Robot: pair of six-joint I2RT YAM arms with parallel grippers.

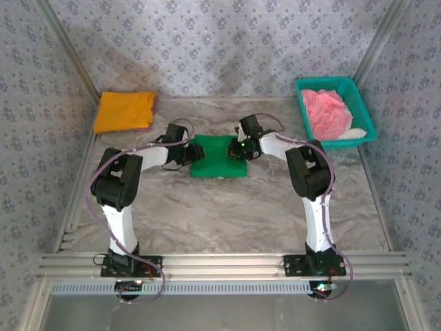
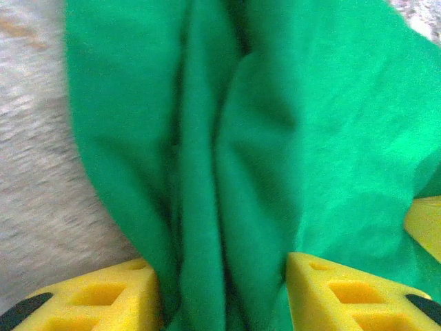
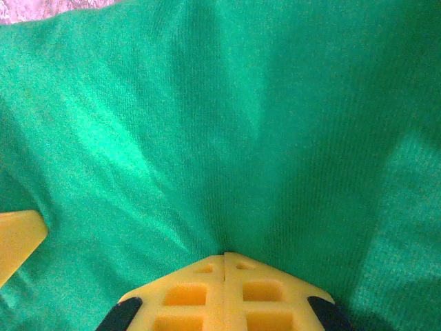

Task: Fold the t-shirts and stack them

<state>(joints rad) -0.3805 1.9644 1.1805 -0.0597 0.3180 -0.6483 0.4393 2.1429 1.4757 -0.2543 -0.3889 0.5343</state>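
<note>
The bright green t-shirt (image 1: pixel 219 158) lies folded into a small rectangle at the table's middle. My left gripper (image 1: pixel 189 153) is at its left edge. Its yellow fingers (image 2: pixel 131 289) stand apart, with a thick bunch of pleated green cloth (image 2: pixel 227 172) pressed between them. My right gripper (image 1: pixel 241 148) is on the shirt's right part, its jaws shut tip to tip (image 3: pixel 224 256), with green cloth (image 3: pixel 227 138) creasing in toward the tips. The orange-yellow t-shirt (image 1: pixel 124 110) lies folded at the back left. The pink t-shirt (image 1: pixel 324 114) is crumpled in the basket.
The teal mesh basket (image 1: pixel 366 123) stands at the back right, against the patterned wall. A pinkish edge shows beside the orange-yellow shirt (image 1: pixel 154 109). Bare marbled tabletop (image 1: pixel 220 214) stretches between the green shirt and the arm bases.
</note>
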